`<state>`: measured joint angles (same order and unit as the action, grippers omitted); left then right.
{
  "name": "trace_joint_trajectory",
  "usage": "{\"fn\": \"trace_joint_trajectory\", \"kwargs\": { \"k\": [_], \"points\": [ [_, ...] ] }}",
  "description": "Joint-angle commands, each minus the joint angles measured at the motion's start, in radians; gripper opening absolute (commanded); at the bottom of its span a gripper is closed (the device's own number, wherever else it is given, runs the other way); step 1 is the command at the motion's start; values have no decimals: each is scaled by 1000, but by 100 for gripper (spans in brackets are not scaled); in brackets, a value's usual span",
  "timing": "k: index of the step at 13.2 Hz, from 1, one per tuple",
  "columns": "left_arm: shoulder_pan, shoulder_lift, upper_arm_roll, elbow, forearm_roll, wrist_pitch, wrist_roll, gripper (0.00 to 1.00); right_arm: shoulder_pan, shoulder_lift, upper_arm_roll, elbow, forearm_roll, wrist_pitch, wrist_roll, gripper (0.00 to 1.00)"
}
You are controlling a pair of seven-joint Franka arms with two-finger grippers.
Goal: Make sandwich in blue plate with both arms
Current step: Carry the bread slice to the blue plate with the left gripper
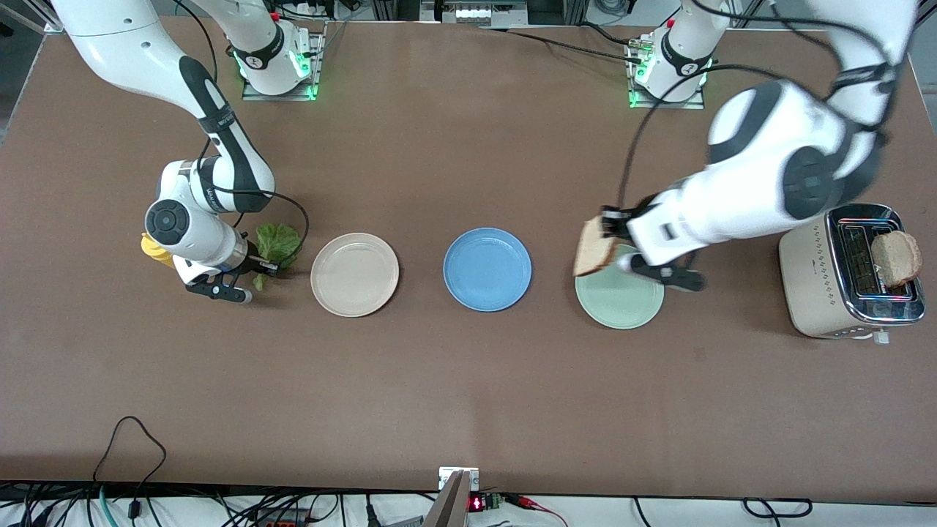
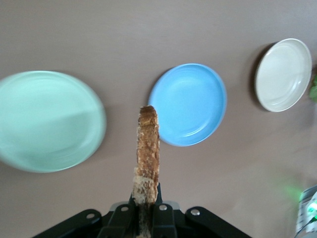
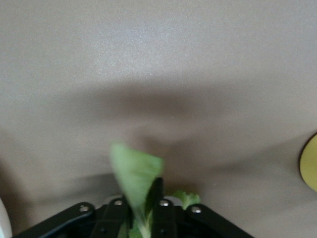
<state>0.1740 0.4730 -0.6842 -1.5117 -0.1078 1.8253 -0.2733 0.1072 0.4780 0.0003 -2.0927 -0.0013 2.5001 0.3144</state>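
The blue plate sits bare at the table's middle. My left gripper is shut on a tan-crusted bread slice, held on edge in the air over the mint-green plate's rim on the blue plate's side. A second bread slice sticks up out of the toaster. At the right arm's end of the table, my right gripper is down low. It is closing on the ruffled green lettuce leaf.
A cream-white plate lies between the lettuce and the blue plate. The mint-green plate lies between the blue plate and the toaster. A yellow object sits partly hidden under the right wrist.
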Motion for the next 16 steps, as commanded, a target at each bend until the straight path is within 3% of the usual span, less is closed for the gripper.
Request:
{"fn": "trace_joint_trajectory", "kwargs": {
  "k": [1,9,12,16],
  "points": [
    [-69,136,-5,24,-35,150,-79,1,2,-4,7,25,-14,-16,3,0],
    [-175,311,-5,19,-36,446,-86,1,49,-104,18,268,33,-481,110,0],
    [-194,317,-5,-25,-38,495,-118,1,127,-102,17,339,95,-546,279,0],
    [-192,314,-8,-97,-38,581,-124,1,228,-79,17,361,196,-524,481,0]
  ]
}}
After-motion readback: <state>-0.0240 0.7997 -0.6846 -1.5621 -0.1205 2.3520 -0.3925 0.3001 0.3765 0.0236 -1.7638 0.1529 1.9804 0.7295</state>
